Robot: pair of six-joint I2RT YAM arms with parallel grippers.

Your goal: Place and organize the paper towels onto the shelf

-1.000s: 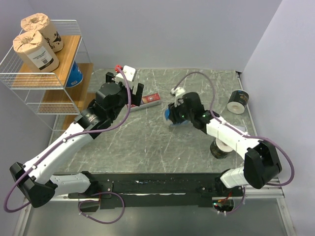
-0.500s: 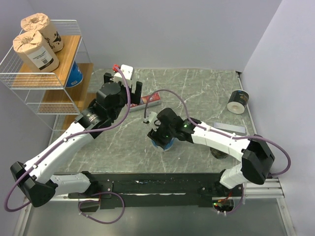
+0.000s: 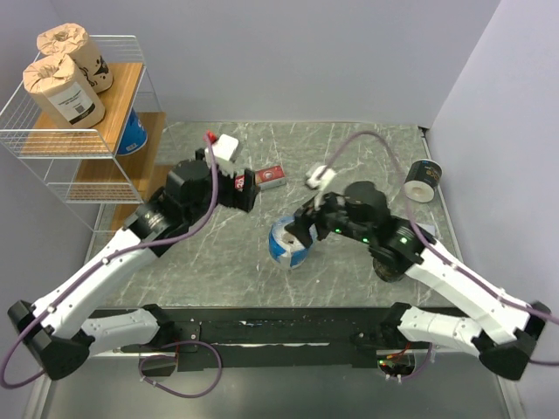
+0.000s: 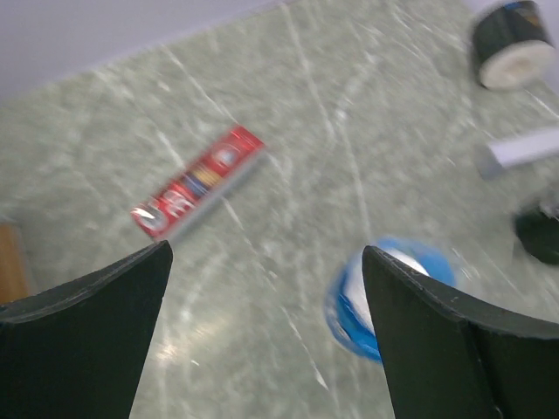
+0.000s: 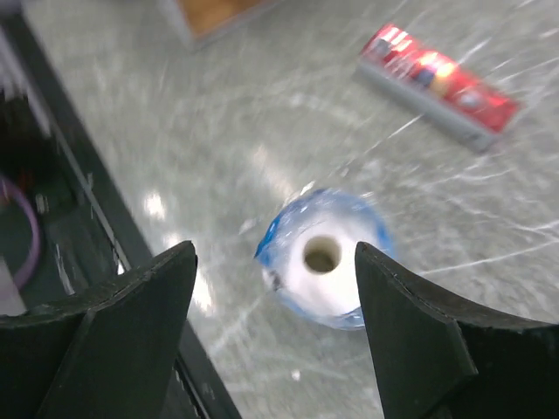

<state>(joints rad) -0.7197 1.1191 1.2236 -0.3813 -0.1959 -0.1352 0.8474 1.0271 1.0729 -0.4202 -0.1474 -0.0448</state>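
Top external view puts the blue-and-white roll (image 3: 288, 243) on the table's near middle, between the two arms, with its open core facing upward. The right gripper (image 3: 300, 229) hangs above it with jaws spread wide and nothing in them. The right wrist view confirms this, showing the roll below and between its fingers, untouched as far as we can tell. The left gripper (image 3: 247, 188) is also fully open and empty, hanging to the far left of the roll and near the red box (image 3: 262, 178).

We judge the roll to be light and soft. It will crush if squeezed hard, and its glossy wrap is likely slippery. We would take it across the round sides at mid-height with a gentle squeeze, or with one finger down the core and one outside.

The shelf (image 3: 131, 87) at far left already holds two kraft rolls (image 3: 63, 87) on its top board and a second blue roll (image 3: 133, 133) on the board below. One dark roll (image 3: 423, 181) lies at far right. Another dark roll (image 3: 389, 262) is partly hidden under the right arm.

A second ago the right gripper was carrying the blue-and-white roll farther back on the table. Half a second ago it was down over the roll near the present spot. Now it has let go and lifted up, while the left arm has swung its gripper round toward the roll.
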